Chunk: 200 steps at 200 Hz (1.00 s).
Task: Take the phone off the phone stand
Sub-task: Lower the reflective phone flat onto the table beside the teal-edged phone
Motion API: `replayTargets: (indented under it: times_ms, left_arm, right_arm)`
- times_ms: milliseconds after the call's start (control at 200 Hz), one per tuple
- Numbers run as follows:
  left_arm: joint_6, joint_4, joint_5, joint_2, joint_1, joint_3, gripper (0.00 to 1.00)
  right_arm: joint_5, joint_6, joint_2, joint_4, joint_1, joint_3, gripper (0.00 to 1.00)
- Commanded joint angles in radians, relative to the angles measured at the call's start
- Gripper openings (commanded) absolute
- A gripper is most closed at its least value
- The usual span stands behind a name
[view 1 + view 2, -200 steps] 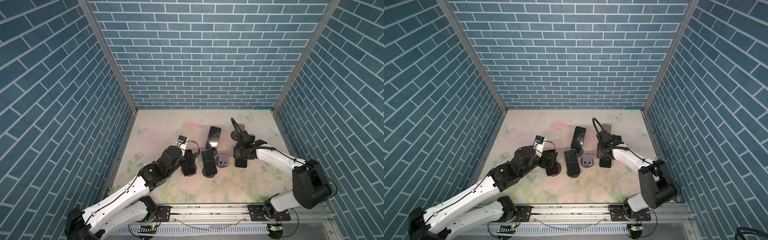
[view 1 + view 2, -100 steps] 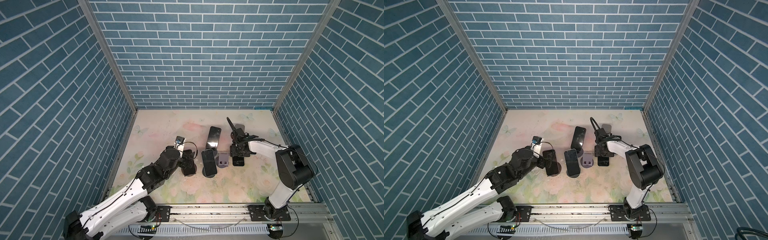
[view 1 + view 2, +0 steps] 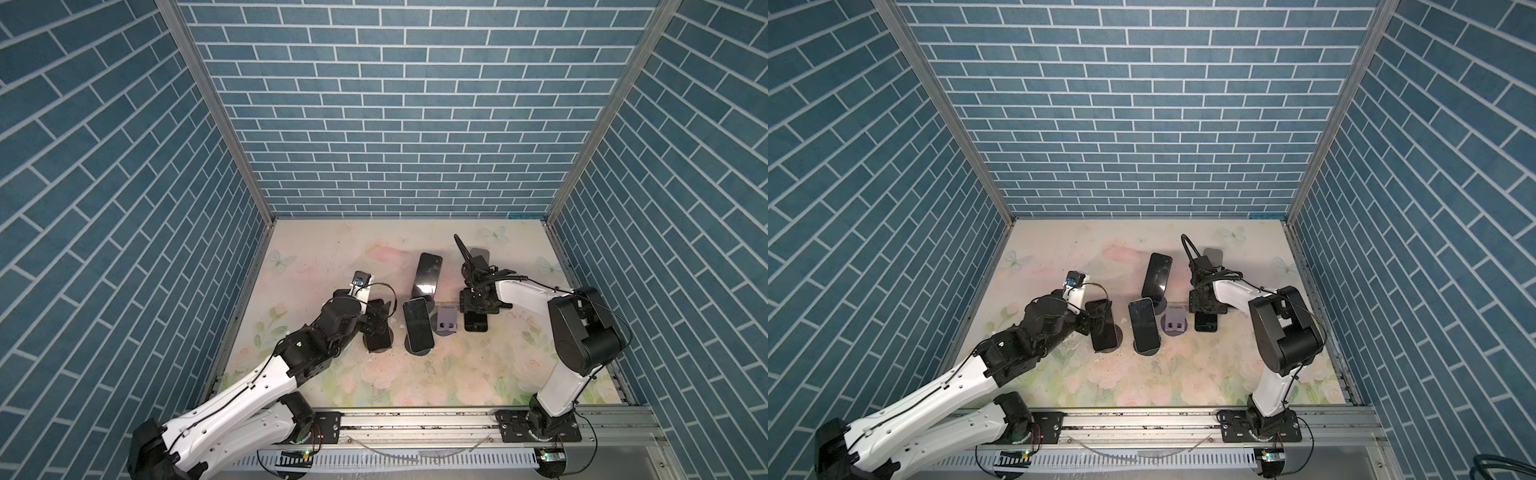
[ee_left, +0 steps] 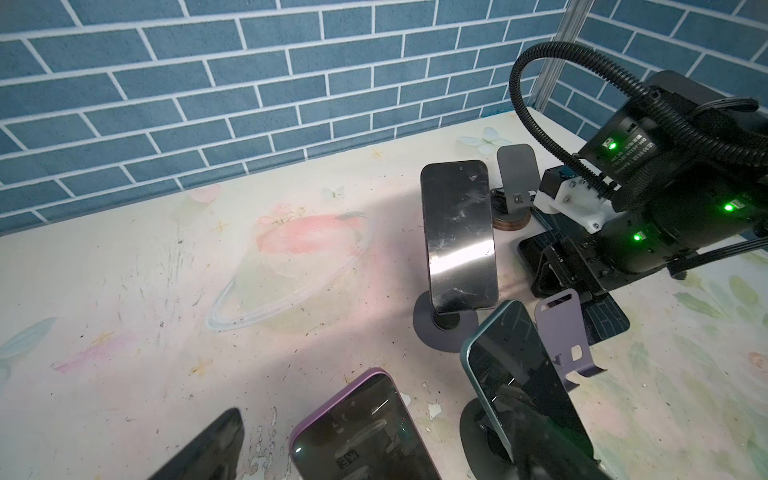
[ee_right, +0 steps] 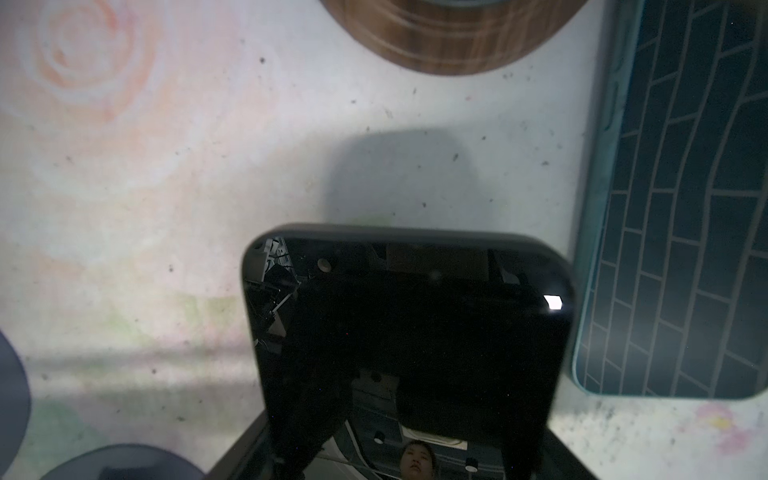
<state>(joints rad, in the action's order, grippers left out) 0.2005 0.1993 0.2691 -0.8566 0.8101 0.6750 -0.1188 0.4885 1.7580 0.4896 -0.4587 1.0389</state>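
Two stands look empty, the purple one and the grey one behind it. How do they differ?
The purple stand is one bent sheet with cut-outs and a hooked lip, standing on a round, flat base. The grey stand is a plain plate on a neck over a round wooden base. The purple stand sits mid-table beside the blue-edged phone, while the grey stand is farther back. Both hold no phone.
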Motion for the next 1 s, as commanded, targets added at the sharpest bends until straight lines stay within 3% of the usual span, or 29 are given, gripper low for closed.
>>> replayTargets:
  times_ms: [0,405,995]
  left_arm:
    - [-0.006,-0.002,0.010,0.009,0.004,0.001,1.00]
    - [-0.007,-0.014,0.010,0.011,0.004,-0.008,1.00]
    - [-0.012,-0.023,0.014,0.005,0.004,-0.019,1.00]
  right_arm:
    - [-0.019,0.033,0.028,0.030,0.002,0.018,0.69]
    - [-0.111,0.030,0.026,0.078,0.002,0.016,0.74]
    - [-0.085,0.047,0.052,0.076,0.000,0.031,0.80]
